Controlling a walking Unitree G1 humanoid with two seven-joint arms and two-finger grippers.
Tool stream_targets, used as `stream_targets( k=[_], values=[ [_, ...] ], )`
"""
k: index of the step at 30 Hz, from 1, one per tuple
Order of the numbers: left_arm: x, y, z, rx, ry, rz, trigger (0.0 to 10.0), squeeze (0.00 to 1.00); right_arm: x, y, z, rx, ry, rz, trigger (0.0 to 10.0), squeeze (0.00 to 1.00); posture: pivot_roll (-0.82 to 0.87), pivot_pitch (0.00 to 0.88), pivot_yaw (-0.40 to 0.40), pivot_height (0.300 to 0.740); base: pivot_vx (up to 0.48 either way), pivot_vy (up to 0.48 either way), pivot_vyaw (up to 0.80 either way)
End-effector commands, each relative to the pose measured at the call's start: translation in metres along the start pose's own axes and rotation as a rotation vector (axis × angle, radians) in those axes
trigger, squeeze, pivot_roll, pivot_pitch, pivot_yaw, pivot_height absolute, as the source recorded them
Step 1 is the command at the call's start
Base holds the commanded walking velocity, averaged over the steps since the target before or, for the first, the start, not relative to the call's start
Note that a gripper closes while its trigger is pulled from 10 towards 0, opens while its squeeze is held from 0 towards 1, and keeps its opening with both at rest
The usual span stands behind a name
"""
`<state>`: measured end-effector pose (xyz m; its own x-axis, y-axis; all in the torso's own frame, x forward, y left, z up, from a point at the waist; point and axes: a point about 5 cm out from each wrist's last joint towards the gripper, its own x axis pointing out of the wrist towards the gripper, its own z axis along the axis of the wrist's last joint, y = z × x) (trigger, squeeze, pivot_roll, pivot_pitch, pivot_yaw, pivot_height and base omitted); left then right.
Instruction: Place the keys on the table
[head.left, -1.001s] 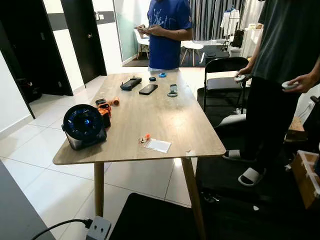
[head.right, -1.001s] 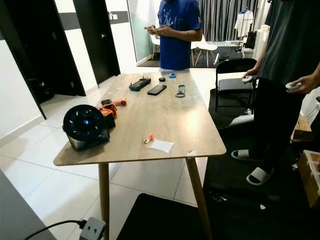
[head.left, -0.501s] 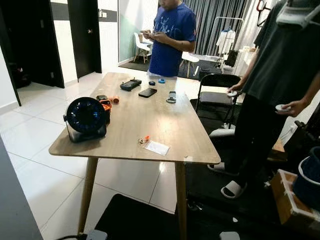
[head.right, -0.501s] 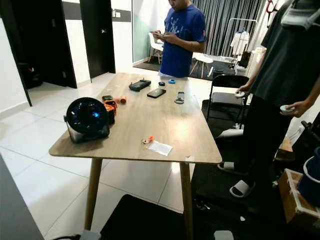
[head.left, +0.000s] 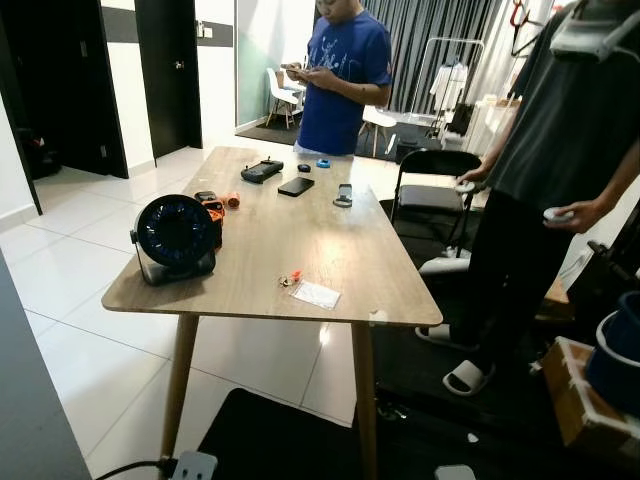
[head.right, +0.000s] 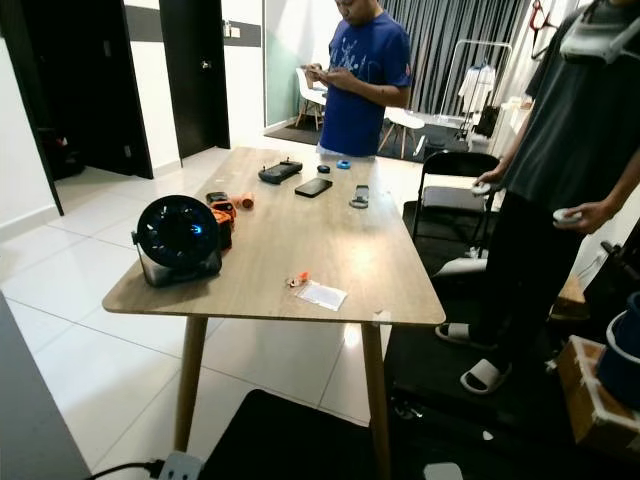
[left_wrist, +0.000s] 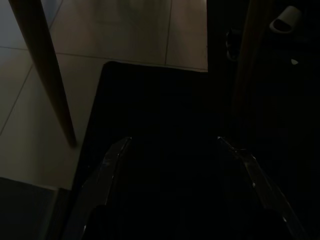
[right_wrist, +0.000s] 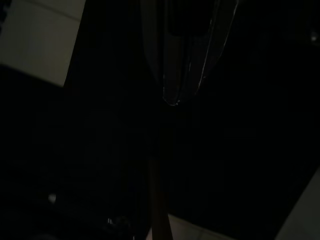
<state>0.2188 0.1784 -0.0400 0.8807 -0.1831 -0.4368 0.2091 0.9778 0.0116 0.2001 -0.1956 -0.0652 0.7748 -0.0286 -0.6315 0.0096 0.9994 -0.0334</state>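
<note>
Left gripper (left_wrist: 172, 150) hangs over dark mat, fingers spread, nothing between. Black fan (head.left: 174, 235) on left end of table (head.left: 330, 240). Small orange-tagged keys (head.left: 290, 280) near front edge beside clear packet (head.left: 316, 294), detail too small. Right gripper (right_wrist: 182, 80) in deep shade, fingers pressed together.

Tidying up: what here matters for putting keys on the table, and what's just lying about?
Job: table; small orange-tagged bunch, likely the keys.
Lying about: fan, phone, plastic bag, chair.
</note>
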Motion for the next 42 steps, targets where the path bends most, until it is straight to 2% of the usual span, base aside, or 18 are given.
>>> stream_targets(
  k=[1, 14, 42],
  values=[
    [0.001, -0.008, -0.003, 0.004, 0.025, -0.037, 10.0, 0.00, -0.001, -0.007, -0.001, 0.021, -0.002, -0.033, 10.0, 0.00, 0.06, 0.030, -0.037, 0.740, 0.000, 0.000, 0.00],
    [0.003, -0.008, -0.001, 0.004, 0.026, -0.050, 10.0, 0.00, -0.002, 0.002, -0.005, 0.021, -0.004, -0.015, 10.0, 0.00, 0.06, 0.034, -0.016, 0.740, 0.000, 0.000, 0.04],
    [0.000, -0.003, -0.006, -0.006, 0.047, -0.024, 10.0, 0.00, -0.002, 0.005, -0.005, -0.009, 0.007, 0.002, 10.0, 0.00, 0.06, 0.033, -0.016, 0.740, 0.000, 0.000, 0.80]
  ],
)
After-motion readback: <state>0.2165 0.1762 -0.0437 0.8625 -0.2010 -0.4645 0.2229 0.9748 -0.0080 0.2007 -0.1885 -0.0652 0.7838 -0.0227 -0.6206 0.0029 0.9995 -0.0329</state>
